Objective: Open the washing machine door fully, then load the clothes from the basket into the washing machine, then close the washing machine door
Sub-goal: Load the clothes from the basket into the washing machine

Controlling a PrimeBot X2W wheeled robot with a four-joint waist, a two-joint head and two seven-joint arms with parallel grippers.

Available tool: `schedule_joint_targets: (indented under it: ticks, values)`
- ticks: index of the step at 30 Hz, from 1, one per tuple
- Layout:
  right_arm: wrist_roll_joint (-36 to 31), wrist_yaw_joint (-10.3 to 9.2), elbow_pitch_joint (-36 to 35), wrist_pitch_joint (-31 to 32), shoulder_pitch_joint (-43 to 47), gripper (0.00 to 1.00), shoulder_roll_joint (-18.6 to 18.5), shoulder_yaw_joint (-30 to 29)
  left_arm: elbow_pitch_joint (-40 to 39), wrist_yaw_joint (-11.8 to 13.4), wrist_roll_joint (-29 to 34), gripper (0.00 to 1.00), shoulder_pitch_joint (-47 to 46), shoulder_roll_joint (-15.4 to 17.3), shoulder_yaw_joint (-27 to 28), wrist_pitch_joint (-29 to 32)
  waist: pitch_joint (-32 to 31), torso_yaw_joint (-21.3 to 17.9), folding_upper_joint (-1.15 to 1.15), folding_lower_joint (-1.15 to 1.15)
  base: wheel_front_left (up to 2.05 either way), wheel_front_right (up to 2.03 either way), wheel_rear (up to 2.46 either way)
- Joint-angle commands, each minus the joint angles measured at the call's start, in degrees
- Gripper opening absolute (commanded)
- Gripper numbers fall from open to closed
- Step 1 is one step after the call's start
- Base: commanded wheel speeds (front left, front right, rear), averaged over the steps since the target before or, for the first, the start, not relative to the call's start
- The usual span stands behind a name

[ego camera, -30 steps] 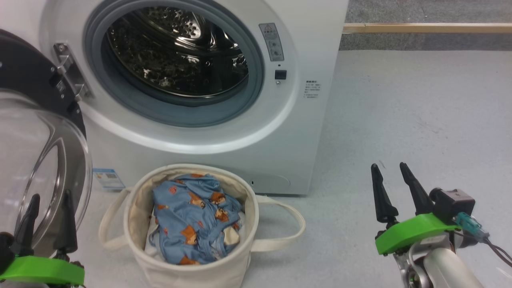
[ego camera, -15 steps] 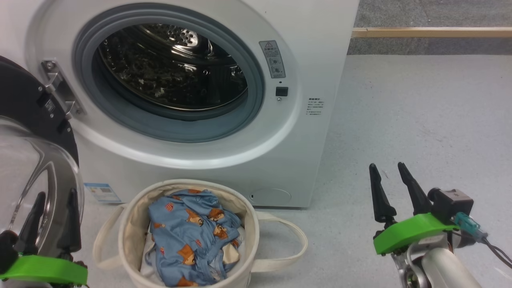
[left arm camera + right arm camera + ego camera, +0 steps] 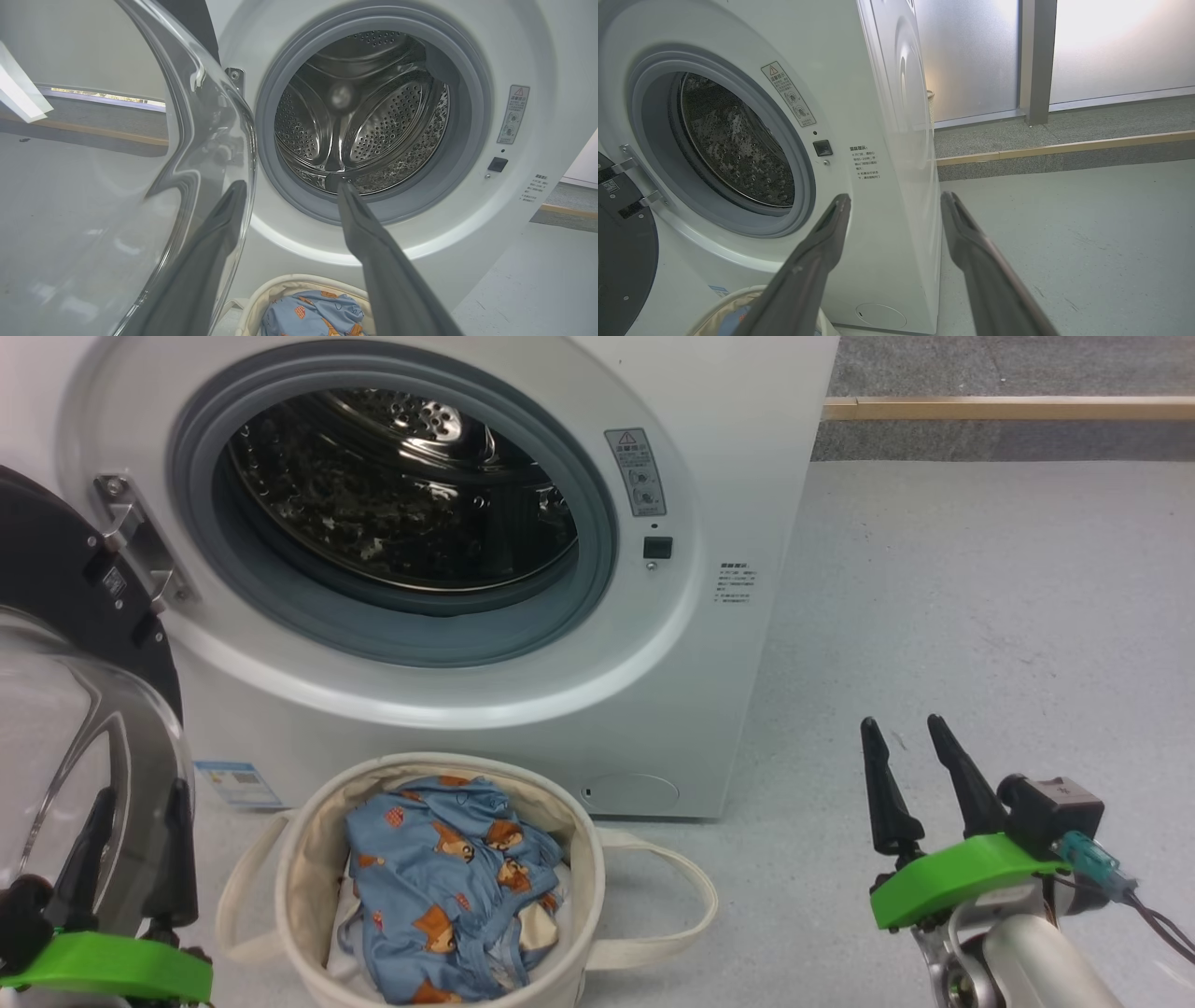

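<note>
The white washing machine (image 3: pixel 719 457) stands with its steel drum (image 3: pixel 401 495) exposed. Its door (image 3: pixel 56 569) is swung out to the left, black rim up and clear glass bowl (image 3: pixel 56 728) bulging toward me. In front of the machine sits the cream basket (image 3: pixel 303 896), holding blue bear-print clothes (image 3: pixel 439 887). My left gripper (image 3: pixel 142 791) is open at the lower left beside the basket. In the left wrist view the left gripper (image 3: pixel 289 184) points at the drum, one finger (image 3: pixel 219 224) seen in front of the bowl. My right gripper (image 3: pixel 902 722) hangs open and empty over the floor, right of the machine.
A blue label (image 3: pixel 233 784) sits at the machine's lower left corner. Bare grey floor (image 3: pixel 980 597) spreads to the right, ending at a wooden strip (image 3: pixel 1008 408) along a raised step. Frosted glass panels (image 3: pixel 1111 46) stand behind that step.
My base has rolled closer, so machine and basket sit lower in the picture. My left gripper has edged slightly lower and right against the glass bowl. The right gripper holds still.
</note>
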Motion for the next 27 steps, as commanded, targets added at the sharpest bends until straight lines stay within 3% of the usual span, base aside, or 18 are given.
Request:
schedule_joint_targets:
  ticks: [1,27]
  values:
    - [-0.45,0.03,-1.63,-0.71,-1.54,1.0,0.11,0.64,-1.65,-0.32,0.12,1.0,-3.27,2.32,2.01,-0.5,-0.01,-0.03,0.0,0.0,0.32,-0.15,-0.17]
    - [-0.54,0.03,-1.51,-0.71,-1.63,1.0,0.21,0.54,-0.95,-0.32,0.52,1.0,-3.55,2.11,1.83,-0.5,0.09,0.18,0.0,0.0,0.57,-0.35,-0.22]
